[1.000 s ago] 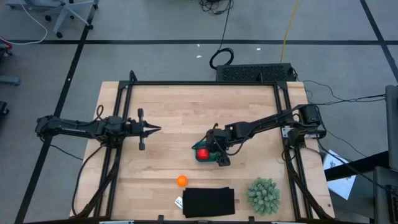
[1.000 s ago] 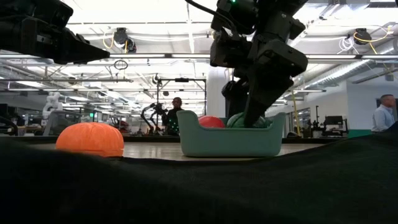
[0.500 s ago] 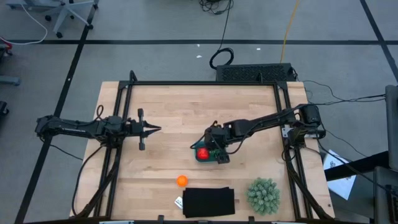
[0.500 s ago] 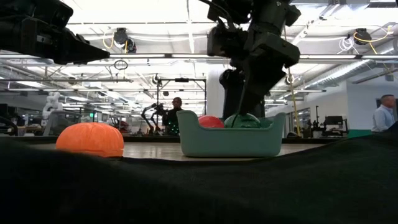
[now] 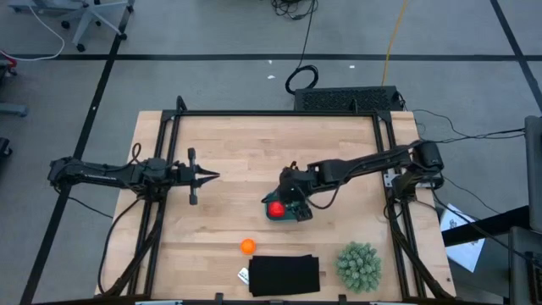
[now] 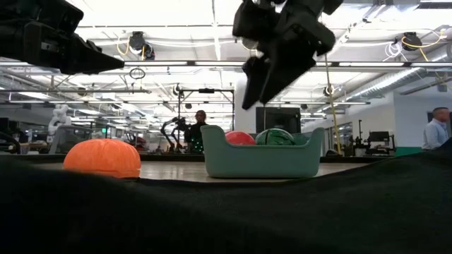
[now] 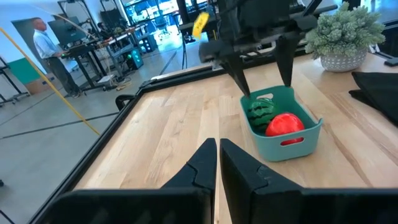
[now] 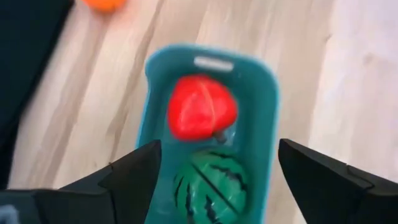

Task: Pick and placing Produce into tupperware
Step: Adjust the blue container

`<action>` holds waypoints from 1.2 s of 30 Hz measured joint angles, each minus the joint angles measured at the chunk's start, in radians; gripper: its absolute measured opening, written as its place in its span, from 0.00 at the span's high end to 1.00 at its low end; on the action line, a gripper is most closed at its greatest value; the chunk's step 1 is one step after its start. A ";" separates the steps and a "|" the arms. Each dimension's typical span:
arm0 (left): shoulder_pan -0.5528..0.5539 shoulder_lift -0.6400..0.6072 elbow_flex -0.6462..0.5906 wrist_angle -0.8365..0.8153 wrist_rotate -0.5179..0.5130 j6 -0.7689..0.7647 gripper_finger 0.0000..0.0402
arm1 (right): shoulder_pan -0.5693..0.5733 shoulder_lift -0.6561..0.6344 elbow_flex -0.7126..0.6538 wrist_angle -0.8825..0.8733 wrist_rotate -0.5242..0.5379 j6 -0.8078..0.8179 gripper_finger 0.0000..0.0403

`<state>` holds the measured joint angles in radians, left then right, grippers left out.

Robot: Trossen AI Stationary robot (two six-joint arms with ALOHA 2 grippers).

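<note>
The teal tupperware [image 5: 281, 213] stands mid-table on its base. Inside it lie a red produce piece [image 8: 200, 115] and a dark green striped one [image 8: 208, 180], side by side. An orange round piece [image 5: 247, 246] rests on the wood near the front edge. My right gripper [image 6: 256, 95] hangs open above the tupperware, fingers slanting down, with nothing between them. At the table's left, my left gripper [image 5: 212, 175] is shut and level, pointing toward the tupperware.
A black flat rectangle [image 5: 284, 275] lies at the front edge, beside a pale-green spiky plant ball [image 5: 359, 265] at the front right. A small white item [image 5: 243, 275] sits by the rectangle's left end. People stand in the room behind [image 6: 436, 130].
My right gripper has risen from inside the tupperware to well above its rim, rolling a little. The green piece has stayed in the tupperware next to the red one.
</note>
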<state>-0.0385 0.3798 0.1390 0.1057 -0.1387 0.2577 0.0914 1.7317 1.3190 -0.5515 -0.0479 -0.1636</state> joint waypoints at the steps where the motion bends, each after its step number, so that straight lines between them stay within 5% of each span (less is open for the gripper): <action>1: 0.000 0.000 0.000 -0.001 0.000 0.000 0.94 | -0.003 -0.009 0.000 0.010 0.003 -0.002 0.25; 7: 0.000 0.000 0.000 -0.001 0.000 0.000 0.94 | -0.015 -0.011 0.001 0.015 0.129 -0.002 0.45; 16: 0.000 0.000 0.000 -0.007 -0.001 0.000 0.94 | -0.028 0.008 0.000 0.016 0.138 -0.020 0.97; 36: 0.000 0.000 0.000 -0.015 -0.002 0.000 0.94 | -0.148 0.008 -0.117 -0.006 0.119 0.104 1.00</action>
<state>-0.0387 0.3794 0.1390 0.0910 -0.1406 0.2581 -0.0566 1.7401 1.2024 -0.5572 0.0713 -0.0598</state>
